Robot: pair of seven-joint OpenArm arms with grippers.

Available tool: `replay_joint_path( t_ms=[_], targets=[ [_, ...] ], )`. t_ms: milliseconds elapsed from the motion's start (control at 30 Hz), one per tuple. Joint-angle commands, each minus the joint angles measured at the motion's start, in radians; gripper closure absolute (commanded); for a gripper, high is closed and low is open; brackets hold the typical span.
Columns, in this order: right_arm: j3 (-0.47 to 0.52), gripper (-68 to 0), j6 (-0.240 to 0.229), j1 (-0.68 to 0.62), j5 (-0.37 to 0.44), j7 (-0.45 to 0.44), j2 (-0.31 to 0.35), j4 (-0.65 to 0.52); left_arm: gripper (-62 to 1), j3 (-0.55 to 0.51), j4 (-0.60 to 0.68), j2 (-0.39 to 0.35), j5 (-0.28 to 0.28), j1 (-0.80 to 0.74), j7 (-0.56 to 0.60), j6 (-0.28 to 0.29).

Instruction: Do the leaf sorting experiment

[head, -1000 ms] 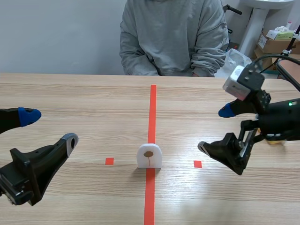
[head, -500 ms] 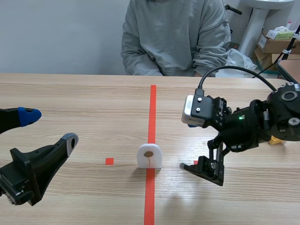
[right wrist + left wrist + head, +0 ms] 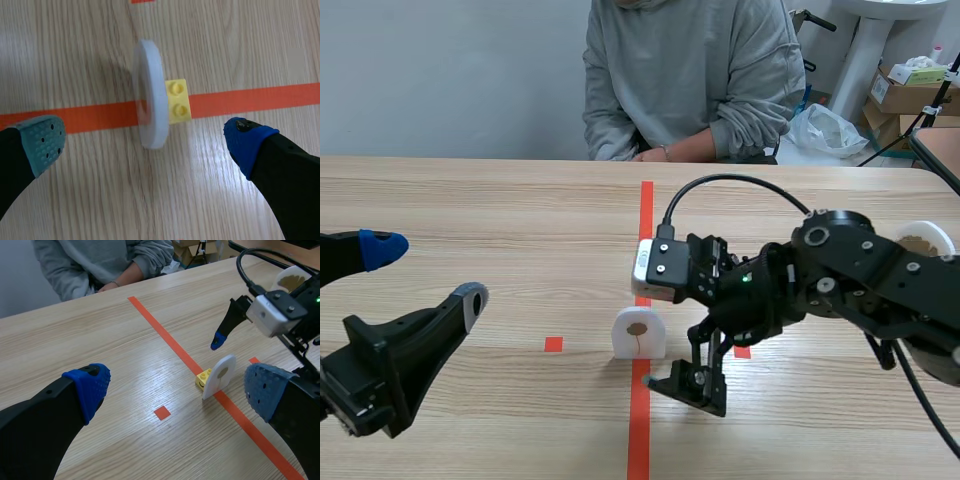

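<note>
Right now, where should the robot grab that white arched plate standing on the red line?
Pinch the white plate by its rounded top, from above, one finger on each flat face: it stands upright and thin, with a yellow brick against its base.

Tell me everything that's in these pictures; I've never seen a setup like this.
Leaf card: one, white arch with a brown leaf shape, upright on the long tape line, mid-table.
Brick: one, yellow, against the card's back.
Second white piece: one, brown patch on it, far right, partly hidden behind the right arm.
Tape line: one, orange-red, down the table's middle.
Tape squares: two, orange-red, either side of the card.
Table: one, light wood.
Plastic bag: one, background right.
Cardboard boxes: a few, background right.
Person: one, grey sweatshirt, seated across the table.
Left gripper: black, open, raised above the table at the left.
Right gripper: black, open, a finger each side of the card.
</note>
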State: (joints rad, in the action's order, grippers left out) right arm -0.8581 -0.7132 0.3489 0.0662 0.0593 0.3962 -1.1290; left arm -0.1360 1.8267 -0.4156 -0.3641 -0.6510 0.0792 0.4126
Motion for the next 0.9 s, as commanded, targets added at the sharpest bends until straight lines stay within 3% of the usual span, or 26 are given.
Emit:
replay_joint_path(
  t_ms=[0,233,433,633,867],
  targets=[
    [-0.004,-67.9,0.01,0.02,0.003,-0.018,-0.002,-0.002,-57.2,-0.001,0.01,0.005,-0.01,-0.002,0.013,0.002],
    [-0.04,-47.5,0.022,0.019,-0.037,-0.025,-0.028,0.008,-57.2,-0.001,0.01,0.005,-0.01,-0.002,0.013,0.002],
    [-0.04,-34.6,0.067,0.019,-0.037,-0.025,-0.027,0.009,-57.2,-0.001,0.01,0.005,-0.01,-0.002,0.013,0.002],
    [-0.04,-14.5,0.068,0.019,-0.037,-0.025,-0.027,0.009,-57.2,-0.001,0.01,0.005,-0.01,-0.002,0.013,0.002],
    [-0.04,-1.0,0.071,0.019,-0.037,-0.03,-0.028,0.009,-57.2,-0.001,0.01,0.005,-0.01,-0.002,0.013,0.002]
  ],
)
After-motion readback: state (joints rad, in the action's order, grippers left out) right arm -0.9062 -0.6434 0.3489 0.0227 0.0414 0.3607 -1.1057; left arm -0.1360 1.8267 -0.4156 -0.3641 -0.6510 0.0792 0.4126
